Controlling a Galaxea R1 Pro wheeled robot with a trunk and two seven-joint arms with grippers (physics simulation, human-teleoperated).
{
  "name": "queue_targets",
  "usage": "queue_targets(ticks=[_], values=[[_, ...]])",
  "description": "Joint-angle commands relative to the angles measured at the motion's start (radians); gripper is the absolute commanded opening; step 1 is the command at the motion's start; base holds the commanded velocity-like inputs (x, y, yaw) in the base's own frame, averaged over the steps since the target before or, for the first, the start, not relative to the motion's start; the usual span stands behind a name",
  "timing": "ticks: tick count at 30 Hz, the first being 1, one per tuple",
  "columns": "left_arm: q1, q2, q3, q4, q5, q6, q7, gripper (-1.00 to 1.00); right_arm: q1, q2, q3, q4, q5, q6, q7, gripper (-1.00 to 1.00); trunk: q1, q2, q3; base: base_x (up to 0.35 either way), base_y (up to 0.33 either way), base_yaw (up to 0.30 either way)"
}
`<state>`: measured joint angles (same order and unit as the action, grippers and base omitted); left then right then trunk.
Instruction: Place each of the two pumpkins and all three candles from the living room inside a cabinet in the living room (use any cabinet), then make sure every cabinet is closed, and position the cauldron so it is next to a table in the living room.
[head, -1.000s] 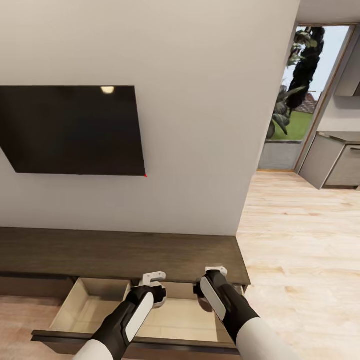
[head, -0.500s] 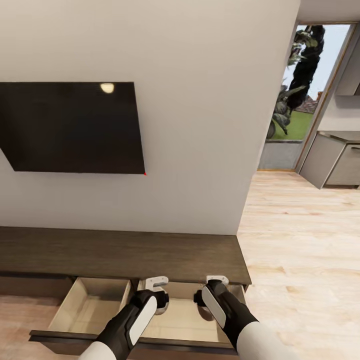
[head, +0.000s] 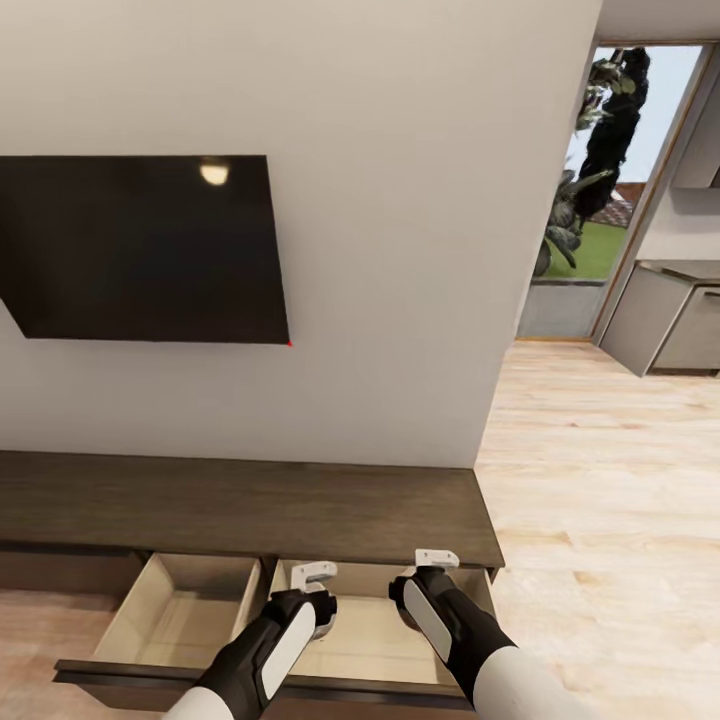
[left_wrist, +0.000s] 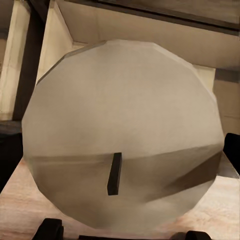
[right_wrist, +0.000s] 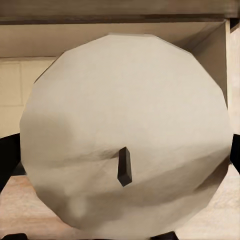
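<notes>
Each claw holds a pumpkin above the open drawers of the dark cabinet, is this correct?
No. Each holds a candle: the left wrist view shows a grey-beige candle with a wick, the right wrist view another. They are above the open cabinet drawers.

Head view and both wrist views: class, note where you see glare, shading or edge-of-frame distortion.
Head view: a small bright glare spot sits on the dark TV screen, and the TV and doorway lean from wide-angle stretch. Left wrist view: the candle looms large, lower half shaded around the wick. Right wrist view: the other candle shows the same soft shading.
</notes>
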<state>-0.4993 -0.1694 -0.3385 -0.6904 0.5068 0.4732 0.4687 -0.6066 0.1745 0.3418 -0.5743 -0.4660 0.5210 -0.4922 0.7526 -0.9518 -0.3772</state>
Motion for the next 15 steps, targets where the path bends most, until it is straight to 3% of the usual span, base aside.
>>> queue_targets(ticks=[1, 15], values=[[-0.001, 0.001, -0.005, 0.001, 0.010, -0.004, 0.010, -1.00, -0.001, 0.000, 0.003, -0.001, -0.006, -0.001, -0.009, -1.00, 0.004, -0.008, -0.004, 0.000, 0.000, 0.000], [-0.001, 0.001, -0.005, 0.012, 0.009, -0.030, 0.010, -1.00, -0.002, 0.000, 0.003, 0.001, -0.005, -0.001, -0.008, -1.00, 0.058, -0.106, -0.048, 0.000, 0.000, 0.000]])
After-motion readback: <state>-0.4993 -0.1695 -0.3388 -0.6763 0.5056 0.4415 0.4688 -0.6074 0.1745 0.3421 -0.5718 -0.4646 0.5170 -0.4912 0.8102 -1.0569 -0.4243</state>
